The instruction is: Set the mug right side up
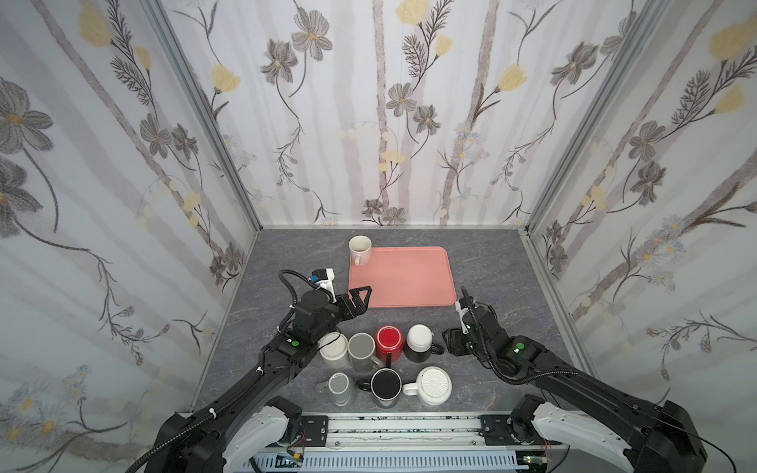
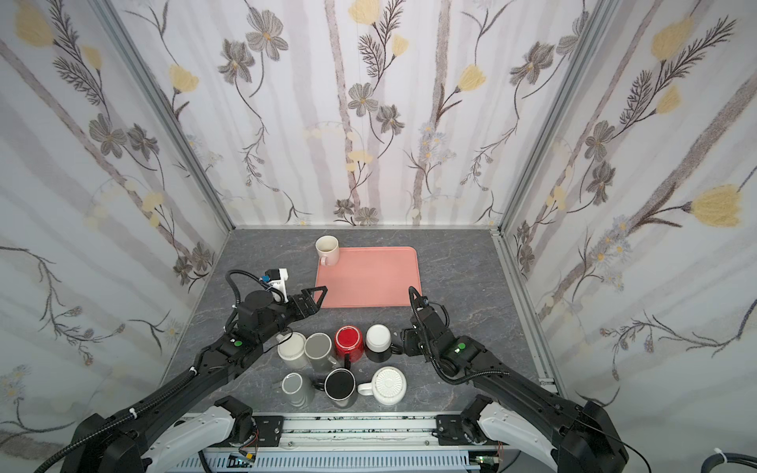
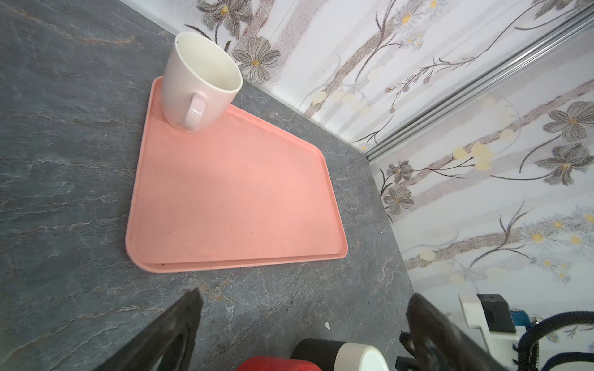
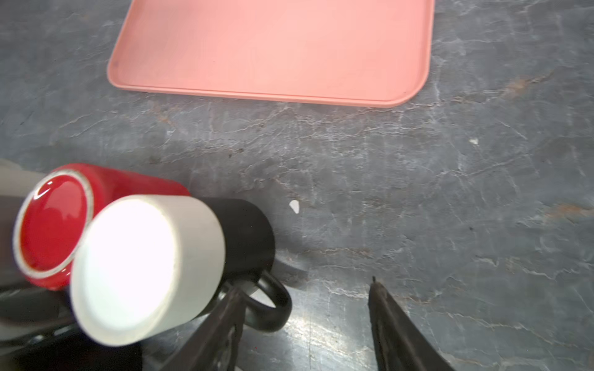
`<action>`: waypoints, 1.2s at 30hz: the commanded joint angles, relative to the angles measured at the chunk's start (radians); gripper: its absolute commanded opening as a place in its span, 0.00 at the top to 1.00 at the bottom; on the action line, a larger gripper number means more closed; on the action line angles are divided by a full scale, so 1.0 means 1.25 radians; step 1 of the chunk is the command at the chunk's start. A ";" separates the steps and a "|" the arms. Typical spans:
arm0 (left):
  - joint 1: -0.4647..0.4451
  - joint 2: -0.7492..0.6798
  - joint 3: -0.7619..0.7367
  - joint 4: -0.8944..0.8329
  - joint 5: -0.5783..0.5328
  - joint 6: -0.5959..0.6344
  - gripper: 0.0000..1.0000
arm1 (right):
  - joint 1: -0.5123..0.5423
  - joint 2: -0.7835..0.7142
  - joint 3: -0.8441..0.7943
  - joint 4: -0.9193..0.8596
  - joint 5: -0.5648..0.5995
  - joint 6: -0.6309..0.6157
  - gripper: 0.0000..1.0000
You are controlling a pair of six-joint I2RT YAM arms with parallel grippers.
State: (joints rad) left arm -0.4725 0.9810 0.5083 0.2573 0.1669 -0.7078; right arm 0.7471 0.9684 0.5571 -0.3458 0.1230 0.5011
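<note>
A mug (image 4: 144,269) with a black body and white base stands upside down in the back row of the mugs, seen in both top views (image 1: 418,342) (image 2: 377,342). Its black handle (image 4: 273,308) points at my right gripper (image 4: 305,286). That gripper (image 1: 445,343) is open and low beside the mug. One finger (image 4: 225,321) overlaps the handle; I cannot tell whether they touch. My left gripper (image 1: 366,298) (image 3: 305,294) hangs wide open and empty over the table near the pink tray's (image 1: 409,282) front left corner.
A cream mug (image 1: 360,250) (image 3: 199,83) stands upright on the tray's far left corner. Upside-down mugs crowd the front: red (image 1: 390,339), grey (image 1: 361,350), white (image 1: 334,350), and in front a grey one (image 1: 341,387), black (image 1: 386,387) and ribbed white (image 1: 432,385).
</note>
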 commanded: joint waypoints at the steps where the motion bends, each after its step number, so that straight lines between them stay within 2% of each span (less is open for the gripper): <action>1: 0.001 0.001 0.002 0.023 -0.011 -0.006 0.00 | 0.019 0.002 -0.004 0.019 -0.057 -0.054 0.45; 4: 0.001 0.003 0.005 0.021 -0.013 -0.005 0.00 | 0.036 0.012 -0.005 0.007 -0.063 -0.059 0.51; 9: 0.001 0.010 0.007 0.022 -0.014 -0.007 0.00 | 0.053 0.040 -0.006 0.002 -0.079 -0.065 0.47; 11: 0.001 0.014 0.008 0.025 -0.013 -0.009 0.00 | 0.077 0.065 0.000 0.006 -0.083 -0.076 0.47; 24: 0.002 0.009 0.018 0.005 -0.019 0.002 0.00 | 0.081 0.173 0.032 0.026 -0.074 -0.138 0.47; 30: 0.002 0.018 0.018 0.007 -0.011 -0.002 0.00 | 0.081 0.196 0.041 0.033 -0.074 -0.143 0.65; 36: 0.002 0.020 0.013 0.012 -0.009 -0.004 0.00 | 0.080 0.212 0.055 0.035 -0.054 -0.155 0.59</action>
State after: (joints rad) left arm -0.4713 1.0042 0.5198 0.2539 0.1535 -0.7101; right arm 0.8486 1.2209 0.6128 -0.3237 0.0330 0.3271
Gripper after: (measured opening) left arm 0.994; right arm 0.418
